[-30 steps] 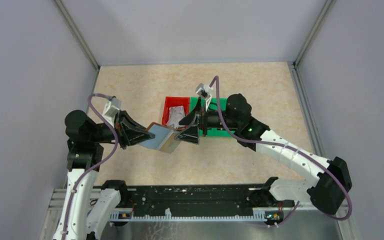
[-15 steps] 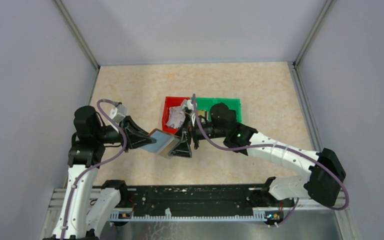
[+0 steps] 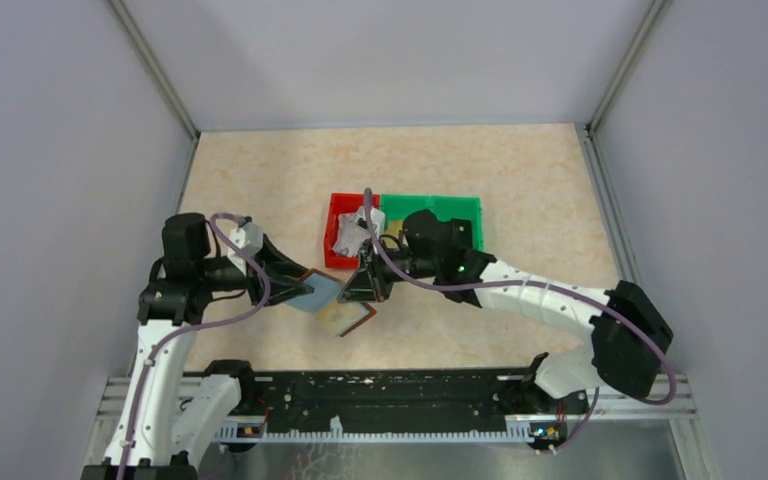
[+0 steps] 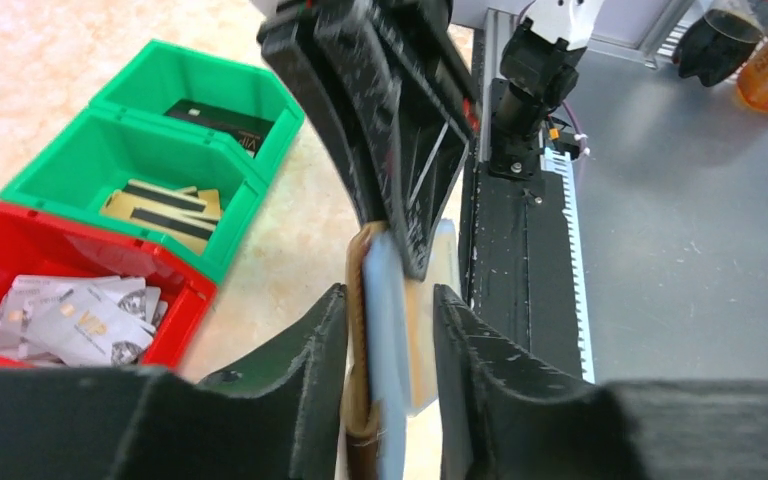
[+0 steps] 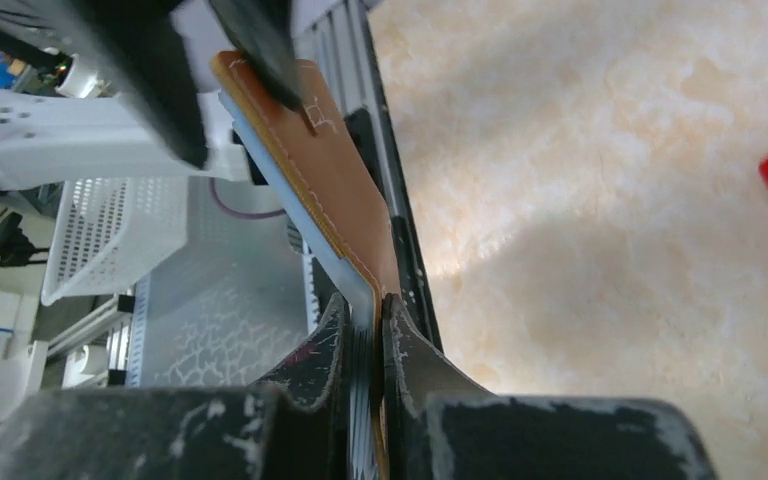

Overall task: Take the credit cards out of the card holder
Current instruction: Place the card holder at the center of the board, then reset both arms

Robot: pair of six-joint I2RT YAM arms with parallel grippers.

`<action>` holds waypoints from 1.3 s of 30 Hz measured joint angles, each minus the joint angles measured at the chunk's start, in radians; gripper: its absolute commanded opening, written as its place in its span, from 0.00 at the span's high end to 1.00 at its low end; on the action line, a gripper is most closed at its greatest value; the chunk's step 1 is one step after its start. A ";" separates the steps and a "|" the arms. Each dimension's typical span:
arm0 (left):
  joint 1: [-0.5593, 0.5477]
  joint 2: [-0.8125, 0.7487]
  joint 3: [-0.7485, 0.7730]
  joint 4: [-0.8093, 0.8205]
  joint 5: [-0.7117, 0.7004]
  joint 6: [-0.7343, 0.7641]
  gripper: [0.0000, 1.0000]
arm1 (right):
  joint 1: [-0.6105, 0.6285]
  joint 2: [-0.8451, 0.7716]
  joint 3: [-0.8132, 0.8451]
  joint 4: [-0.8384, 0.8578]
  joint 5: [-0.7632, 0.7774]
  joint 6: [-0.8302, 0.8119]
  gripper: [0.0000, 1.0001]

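- Our left gripper (image 4: 388, 300) opens around one flap of the card holder (image 3: 338, 306) aloft.
- Our right gripper (image 5: 365, 312) pinches the other flap; we've drawn it nearer, likely to spread it.
- Beyond, gold credit cards (image 4: 158, 206) lie in the green bin (image 4: 245, 215).

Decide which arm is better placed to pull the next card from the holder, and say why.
Probably the right. The right gripper pinches one flap of the holder, on the side nearer the bins, while the left gripper is letting go of the other flap.
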 measured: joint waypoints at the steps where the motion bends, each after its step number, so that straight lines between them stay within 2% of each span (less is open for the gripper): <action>1: 0.000 0.004 0.000 -0.021 -0.010 0.041 0.45 | 0.000 0.023 -0.006 0.000 0.010 0.010 1.00; 2: 0.000 0.008 0.000 -0.048 -0.022 0.085 0.38 | 0.000 0.041 -0.014 -0.001 0.019 0.019 1.00; 5: 0.000 0.039 0.000 -0.144 -0.058 0.233 0.06 | 0.000 0.083 -0.069 0.013 0.046 0.053 1.00; 6: 0.000 0.053 0.000 -0.178 -0.074 0.278 0.02 | 0.000 0.093 -0.096 0.023 0.053 0.066 1.00; 9: 0.000 0.096 0.000 -0.245 -0.111 0.370 0.01 | 0.000 0.122 -0.157 0.041 0.085 0.089 1.00; 15: 0.000 0.126 0.002 -0.277 -0.147 0.422 0.01 | -0.018 0.137 -0.272 0.098 0.205 0.105 1.00; 18: 0.000 0.128 0.006 -0.273 -0.153 0.414 0.01 | -0.023 0.138 -0.307 0.129 0.271 0.127 0.73; 23: 0.000 0.133 0.011 -0.200 -0.211 0.308 0.01 | -0.027 0.138 -0.335 0.149 0.390 0.141 0.36; 26: 0.000 0.174 0.025 -0.120 -0.304 0.204 0.01 | -0.027 0.100 -0.341 0.097 0.462 0.122 0.04; 33: 0.047 0.410 0.142 -0.021 -0.523 0.022 0.01 | -0.067 -0.178 -0.259 -0.109 0.629 0.016 0.01; 36: 0.093 0.498 0.197 0.008 -0.579 -0.028 0.01 | -0.187 -0.296 -0.211 -0.158 0.678 0.001 0.01; 39: 0.128 0.558 0.212 0.077 -0.638 -0.065 0.01 | -0.377 -0.387 -0.178 -0.194 0.747 0.002 0.01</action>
